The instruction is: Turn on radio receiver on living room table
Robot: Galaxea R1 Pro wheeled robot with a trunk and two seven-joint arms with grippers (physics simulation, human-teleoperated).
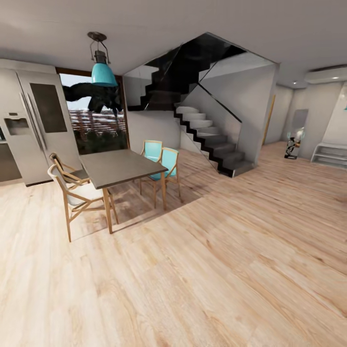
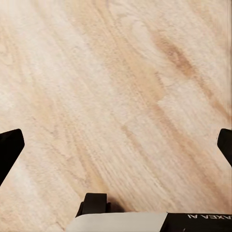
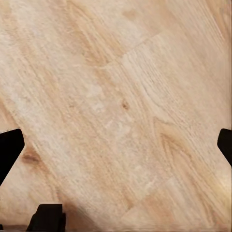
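The radio receiver, the grey-topped low table and the living room are out of view. The head view faces a kitchen-dining area with a staircase (image 1: 207, 130). My left gripper (image 2: 116, 145) is open, its dark fingertips (image 2: 9, 147) spread wide at the edges of the left wrist view, over bare wood floor (image 2: 116, 87). My right gripper (image 3: 116, 145) is open too, its fingertips (image 3: 9, 150) far apart above floor planks (image 3: 121, 96), with nothing between them.
A dark-topped dining table (image 1: 120, 166) with wooden chairs (image 1: 72, 193) and teal chairs (image 1: 164, 164) stands at the left. Behind it are a steel fridge (image 1: 33, 125), a window and a teal pendant lamp (image 1: 102, 70). Light wood floor (image 1: 231, 270) spreads ahead. A white bench (image 1: 330, 154) is far right.
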